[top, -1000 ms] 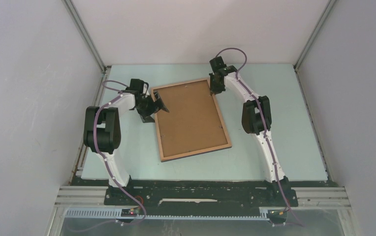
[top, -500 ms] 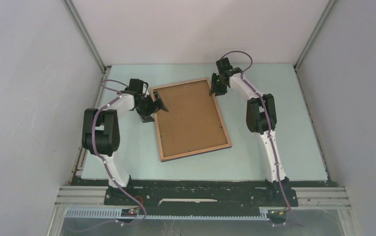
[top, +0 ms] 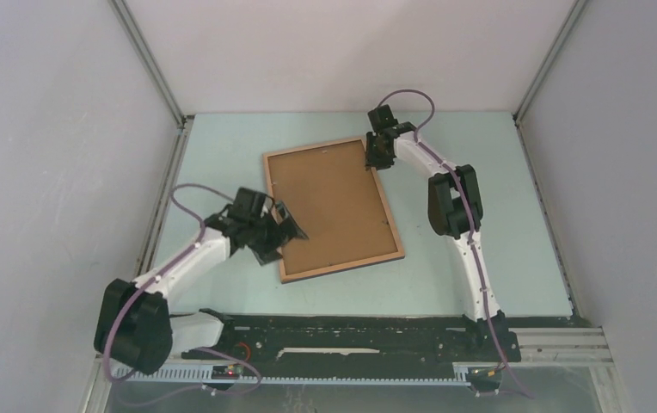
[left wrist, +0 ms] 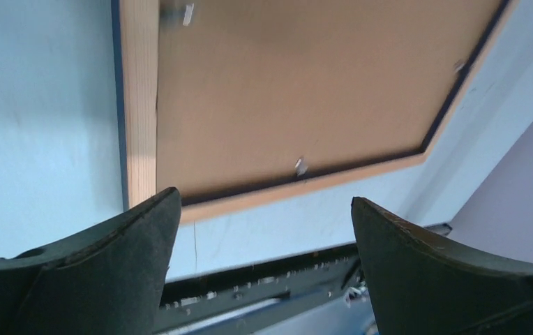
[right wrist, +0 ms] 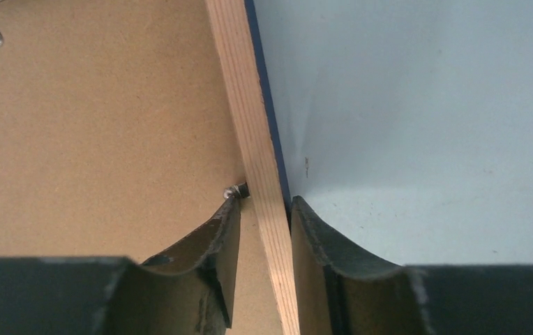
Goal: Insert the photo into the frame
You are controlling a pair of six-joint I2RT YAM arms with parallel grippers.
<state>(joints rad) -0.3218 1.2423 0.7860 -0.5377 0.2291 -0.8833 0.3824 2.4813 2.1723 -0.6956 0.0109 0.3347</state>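
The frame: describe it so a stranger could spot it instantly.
In the middle of the pale blue table lies one large flat rectangle. The frame is its thin border, around the brown back of the photo. Pale wood grain and a navy outer edge separate it from that plain board.

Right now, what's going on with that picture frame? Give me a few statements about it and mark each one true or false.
1. The photo lies in the frame with its brown back up. True.
2. The left fingers are clamped on the frame. False: they stand wide open and hold nothing.
3. The right fingers sit on either side of the frame's wooden rail. True.
4. The frame stands upright. False: it lies flat on the table.
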